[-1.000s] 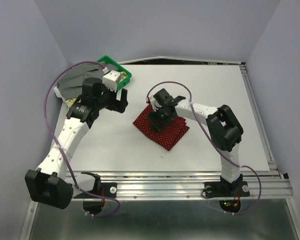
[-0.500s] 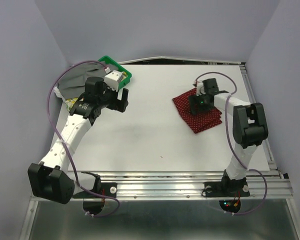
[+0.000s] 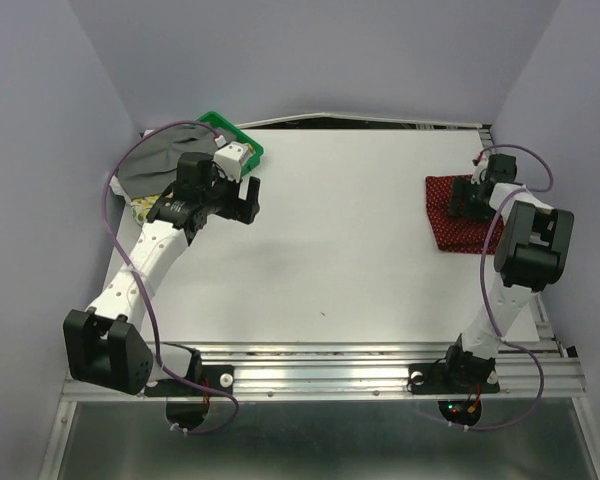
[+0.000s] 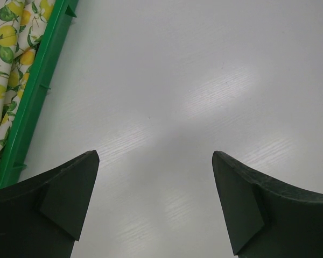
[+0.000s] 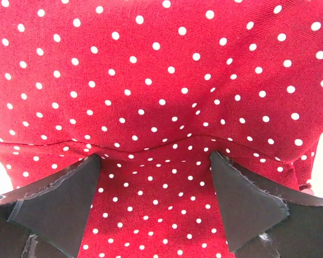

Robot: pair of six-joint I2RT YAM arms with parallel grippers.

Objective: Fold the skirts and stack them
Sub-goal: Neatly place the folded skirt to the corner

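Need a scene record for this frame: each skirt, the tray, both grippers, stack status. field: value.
red dotted skirt: folded, flat, near the right edge of the table
grey skirt: unfolded, bunched at the far left corner
lemon skirt: unfolded, inside the green tray, mostly hidden
left gripper: open, empty, over bare table near the tray
right gripper: open, jaws wide, low over the red dotted skirt
stack: not started; one skirt folded

White table, pale lavender walls on three sides (evenly lit), aluminium rails along near edge
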